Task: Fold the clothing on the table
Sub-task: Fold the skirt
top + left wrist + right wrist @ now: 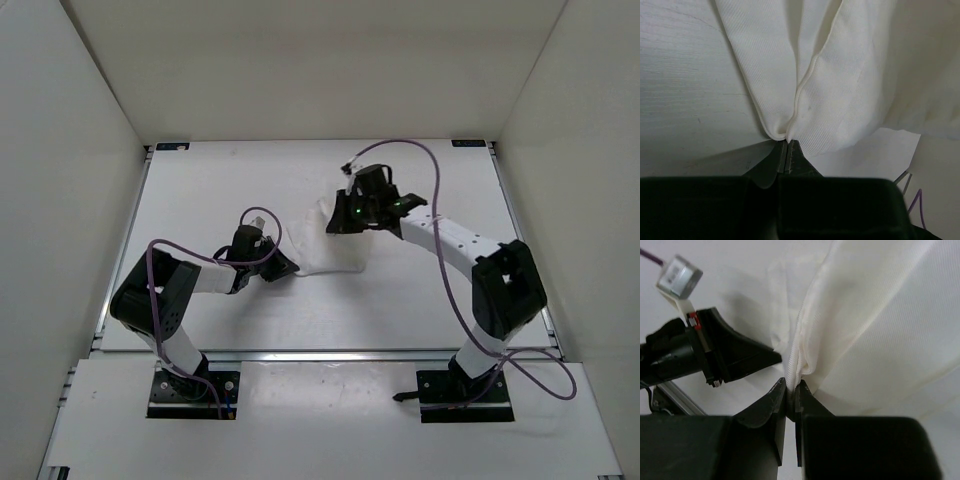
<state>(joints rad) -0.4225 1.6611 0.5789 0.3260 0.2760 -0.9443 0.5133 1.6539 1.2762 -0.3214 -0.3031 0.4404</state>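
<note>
- My left gripper pinches a hem of the clothing.
- My right gripper clamps another edge, farther right.
- From above, the clothing blends into the white table.

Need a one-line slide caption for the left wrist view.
Left pincer shut on a hemmed fold of the white clothing, with the table showing beside it.

Enclosure: three plain matte white walls. Position: back wall across top of frame; left wall and right wall slant inward along frame sides. Wall joints visible upper left, upper right. Light: diffuse, even; soft faint shadows.
</note>
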